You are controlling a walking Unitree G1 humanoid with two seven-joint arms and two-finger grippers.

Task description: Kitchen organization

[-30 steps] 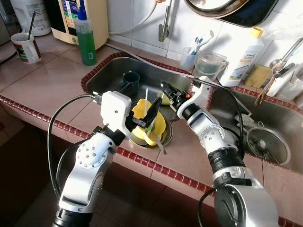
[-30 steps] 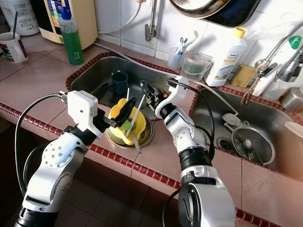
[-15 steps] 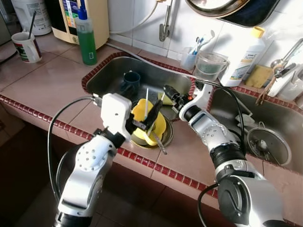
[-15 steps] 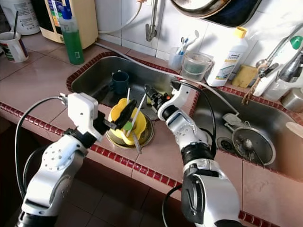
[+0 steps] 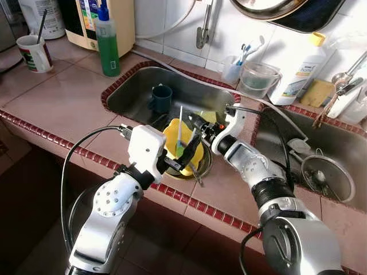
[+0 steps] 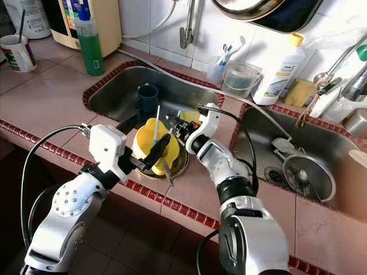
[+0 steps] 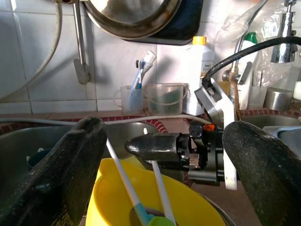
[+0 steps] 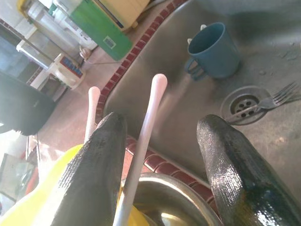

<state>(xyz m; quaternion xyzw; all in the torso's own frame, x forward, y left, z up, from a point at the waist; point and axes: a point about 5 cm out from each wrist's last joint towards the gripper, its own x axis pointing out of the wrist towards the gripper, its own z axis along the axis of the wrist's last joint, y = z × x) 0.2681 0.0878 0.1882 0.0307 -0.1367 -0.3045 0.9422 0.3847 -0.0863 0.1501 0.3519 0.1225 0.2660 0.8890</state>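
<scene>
The right gripper (image 8: 155, 155) reaches with fingers spread wide around a white utensil handle (image 8: 146, 136), which stands between them beside the left finger (image 8: 91, 174), contact unclear. The left gripper (image 7: 164, 155) also stands wide open, its two fingers flanking the yellow cup (image 5: 182, 146) from the counter side without gripping it. Two white-handled utensils (image 6: 156, 123) stand upright in the cup, which sits in a steel bowl (image 6: 175, 164) on the tiled ledge at the sink's (image 5: 132, 94) near edge. A blue mug (image 5: 161, 97) and a fork (image 8: 268, 101) lie on the sink floor.
</scene>
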